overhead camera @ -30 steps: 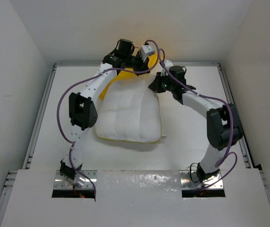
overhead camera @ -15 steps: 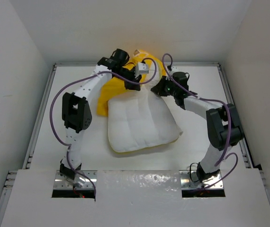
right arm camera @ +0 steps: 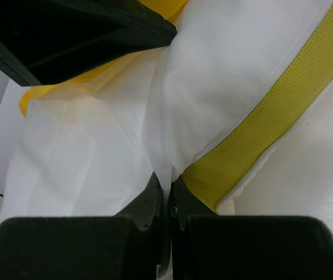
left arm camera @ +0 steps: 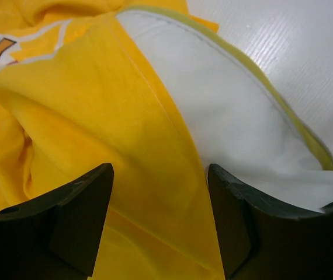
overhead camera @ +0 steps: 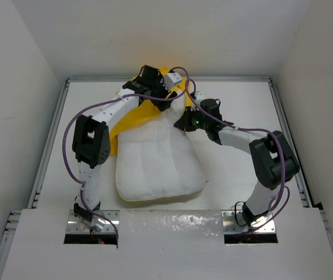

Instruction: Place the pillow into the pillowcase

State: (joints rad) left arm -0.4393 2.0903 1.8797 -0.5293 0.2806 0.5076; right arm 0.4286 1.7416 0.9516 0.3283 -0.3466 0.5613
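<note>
The white quilted pillow (overhead camera: 155,163) lies mid-table, its far end raised between both arms. The yellow pillowcase (overhead camera: 132,116) is bunched at the pillow's far left, under the left arm. My left gripper (overhead camera: 175,87) hovers over the far end. In the left wrist view it (left arm camera: 159,172) is open, with pillowcase cloth (left arm camera: 96,105) lying between the fingers and the pillow (left arm camera: 242,128) to the right. My right gripper (overhead camera: 183,122) is at the pillow's far right corner. There it (right arm camera: 167,184) is shut on the pillow's white fabric (right arm camera: 225,70) beside the yellow strip (right arm camera: 271,111).
White walls close in the table (overhead camera: 242,175) on three sides, with a raised rail (overhead camera: 49,140) along its edges. The arm bases sit on a near ledge (overhead camera: 172,224). Purple cables loop off both arms. The left arm's dark body (right arm camera: 79,29) fills the top of the right wrist view.
The left gripper has opened and let go of the pillowcase. The right gripper has moved left and nearer with the pillow corner, and the pillow has swung back toward the left.
</note>
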